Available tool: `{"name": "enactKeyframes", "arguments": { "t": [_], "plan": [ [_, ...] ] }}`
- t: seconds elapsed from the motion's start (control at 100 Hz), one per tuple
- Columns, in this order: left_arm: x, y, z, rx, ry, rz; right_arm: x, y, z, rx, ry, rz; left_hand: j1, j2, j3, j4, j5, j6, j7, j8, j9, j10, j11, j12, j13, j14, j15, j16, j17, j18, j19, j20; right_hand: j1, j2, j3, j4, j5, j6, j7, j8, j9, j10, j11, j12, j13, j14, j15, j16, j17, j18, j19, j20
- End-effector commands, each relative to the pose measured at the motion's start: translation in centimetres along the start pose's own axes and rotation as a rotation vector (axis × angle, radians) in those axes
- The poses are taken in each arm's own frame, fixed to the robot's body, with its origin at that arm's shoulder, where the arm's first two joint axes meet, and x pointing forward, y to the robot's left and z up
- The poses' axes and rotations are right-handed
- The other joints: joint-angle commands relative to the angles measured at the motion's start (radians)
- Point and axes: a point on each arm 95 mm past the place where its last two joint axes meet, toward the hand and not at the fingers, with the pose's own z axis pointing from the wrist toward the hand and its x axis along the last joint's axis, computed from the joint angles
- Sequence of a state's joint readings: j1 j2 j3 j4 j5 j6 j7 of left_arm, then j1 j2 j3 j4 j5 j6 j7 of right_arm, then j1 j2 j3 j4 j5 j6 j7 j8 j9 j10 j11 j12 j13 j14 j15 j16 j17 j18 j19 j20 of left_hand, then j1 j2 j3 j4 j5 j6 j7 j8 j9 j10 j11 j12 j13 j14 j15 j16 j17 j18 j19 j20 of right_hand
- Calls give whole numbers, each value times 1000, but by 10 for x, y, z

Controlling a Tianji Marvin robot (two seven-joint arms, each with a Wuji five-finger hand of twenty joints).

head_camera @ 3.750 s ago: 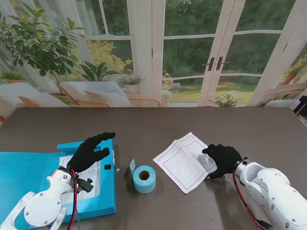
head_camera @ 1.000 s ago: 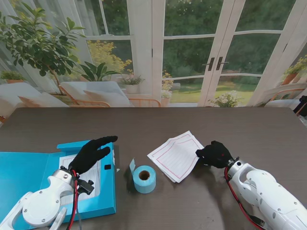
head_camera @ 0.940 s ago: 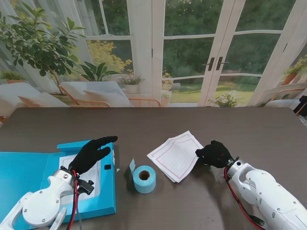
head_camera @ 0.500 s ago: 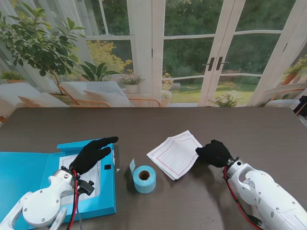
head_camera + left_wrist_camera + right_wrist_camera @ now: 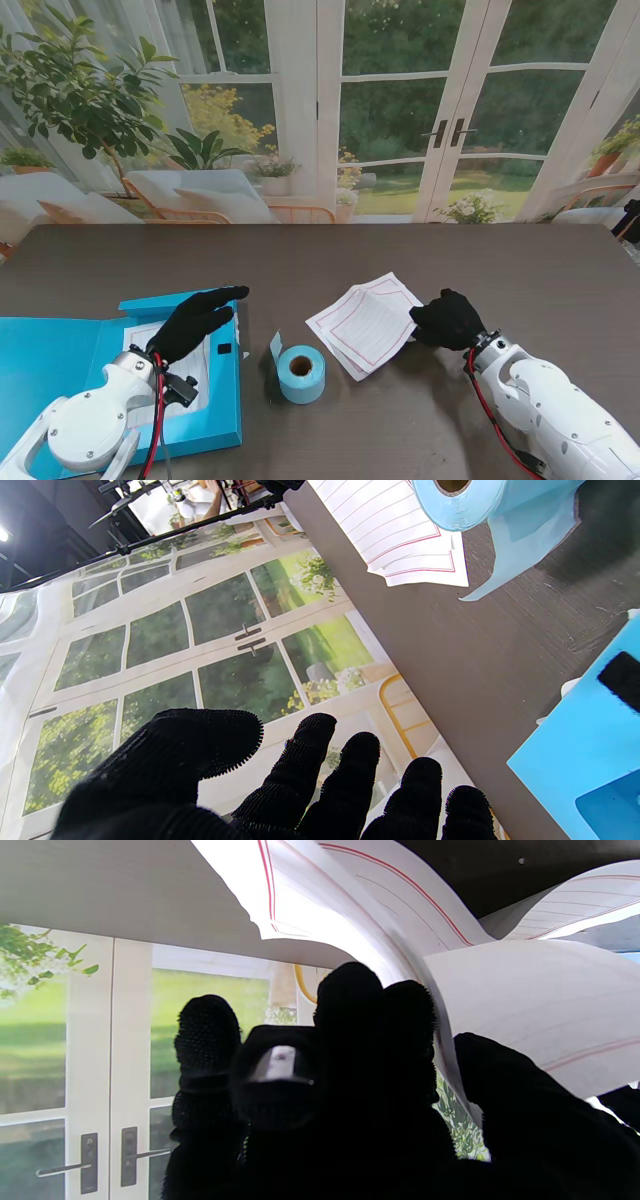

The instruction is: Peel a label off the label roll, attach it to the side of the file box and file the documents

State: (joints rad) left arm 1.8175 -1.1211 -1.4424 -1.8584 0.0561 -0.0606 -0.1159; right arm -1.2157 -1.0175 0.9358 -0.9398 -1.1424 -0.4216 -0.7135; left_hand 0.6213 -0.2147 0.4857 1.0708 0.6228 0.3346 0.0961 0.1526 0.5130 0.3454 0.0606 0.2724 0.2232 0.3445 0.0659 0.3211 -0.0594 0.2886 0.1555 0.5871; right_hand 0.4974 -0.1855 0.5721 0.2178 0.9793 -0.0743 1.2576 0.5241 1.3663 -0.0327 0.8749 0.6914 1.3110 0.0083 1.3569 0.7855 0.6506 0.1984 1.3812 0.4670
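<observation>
Now, as things stand:

Papers: a thin stack of ruled sheets (image 5: 365,322) lies on the table (image 5: 420,255), right of the roll and near the middle, with its right edge lifted off the wood.

Right hand: the right hand (image 5: 447,319) grasps that right edge; the wrist view shows the sheets (image 5: 525,990) bowing away between the thumb and the other fingers, so the pinch looks closed on paper.

Left hand: the left hand (image 5: 195,320) is released, fingers (image 5: 320,770) spread and holding nothing, hovering over the box's far right corner.

Box: the blue file box (image 5: 60,370) lies open on the left side, nearest me, with a white sheet inside it (image 5: 195,365).

Roll: the label roll (image 5: 300,373) stands on end between box and papers, a loose tail (image 5: 275,346) sticking up on its left.

Handling: the papers are light, limp and likely to slide over one another; held by one edge alone they sag and fan. A pinch near the middle of an edge, all sheets caught together, should serve best, and a second hand under the drooping side would help.

Risk: in my judgement a sheet could slip out, or a corner could catch on the roll on the way to the box.
</observation>
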Motion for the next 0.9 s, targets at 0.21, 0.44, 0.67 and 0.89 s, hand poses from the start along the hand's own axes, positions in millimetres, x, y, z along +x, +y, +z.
{"name": "enactKeyframes", "arguments": {
  "t": [0.21, 0.44, 0.67, 0.89],
  "plan": [
    [2, 3, 0, -31, -6, 0, 7, -2, 5, -51, -16, -26, -43, 50, -19, -46, -17, 0, -19, -3, -23, 1, -9, -10, -31, 1, -14, -7, -27, -41, -24, -6, -114, -84, 145, 164, 120, 9, -1, 35, 86, -2, 138, 48, 9, -109, 125, 71, 448, -10, 155, 78],
    [1, 4, 4, -49, -16, 3, 9, -1, 8, -89, -23, -40, -44, 53, -20, -48, -16, 1, -18, -2, -24, 3, -9, -10, -32, 0, -14, -7, -26, -40, -23, -5, -175, -125, 219, 294, 187, 3, -21, 58, 87, -2, 230, 64, 9, -128, 195, 110, 468, -35, 229, 116],
    [0, 5, 5, -59, -24, 5, 9, 0, 11, -126, -24, -64, -44, 55, -20, -49, -16, 2, -18, -2, -24, 4, -8, -9, -34, 0, -14, -6, -27, -42, -23, -4, -225, -140, 268, 416, 238, -3, -22, 83, 87, -9, 316, 87, 10, -165, 267, 152, 488, -78, 313, 166],
    [0, 5, 5, -60, -29, 8, 12, -4, 14, -123, -23, -76, -44, 58, -20, -50, -14, 3, -17, -1, -24, 7, -8, -9, -32, 1, -14, -5, -27, -41, -23, -4, -242, -157, 286, 484, 271, -5, -16, 78, 87, 1, 369, 104, 10, -179, 316, 180, 499, -96, 358, 195]
  ]
}}
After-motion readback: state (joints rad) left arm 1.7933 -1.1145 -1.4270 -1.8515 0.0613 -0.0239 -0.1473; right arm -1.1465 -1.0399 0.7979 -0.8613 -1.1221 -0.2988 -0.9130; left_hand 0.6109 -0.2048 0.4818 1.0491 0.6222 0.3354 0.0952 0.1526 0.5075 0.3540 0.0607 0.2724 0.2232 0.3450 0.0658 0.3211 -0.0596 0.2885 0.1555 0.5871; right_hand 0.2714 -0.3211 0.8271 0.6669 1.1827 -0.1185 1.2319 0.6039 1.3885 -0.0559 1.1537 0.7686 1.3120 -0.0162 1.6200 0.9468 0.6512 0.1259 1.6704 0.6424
